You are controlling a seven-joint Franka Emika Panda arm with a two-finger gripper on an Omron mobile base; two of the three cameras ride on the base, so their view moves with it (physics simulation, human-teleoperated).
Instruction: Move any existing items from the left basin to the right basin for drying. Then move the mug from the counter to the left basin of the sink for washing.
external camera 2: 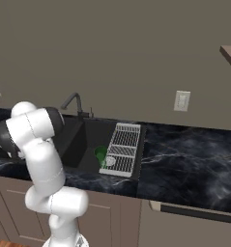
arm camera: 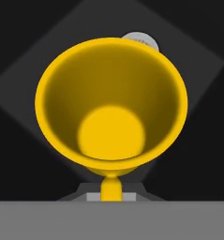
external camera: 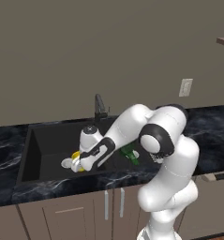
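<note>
The hand [external camera: 77, 164], shut tight on the mug [arm camera: 111, 103], hangs to the right of the left basin's [external camera: 43, 145] drain [arm camera: 140, 40].

Yellow mug [arm camera: 111, 108] upright, mouth up, low in left basin [external camera: 48, 140] nr drain; green bottle [external camera 2: 101, 154] in right basin (beside rack).

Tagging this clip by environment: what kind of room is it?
A rendered kitchen, most likely: a black double-basin sink with a faucet, a veined marble counter over wooden cabinets, and a drying rack.
</note>
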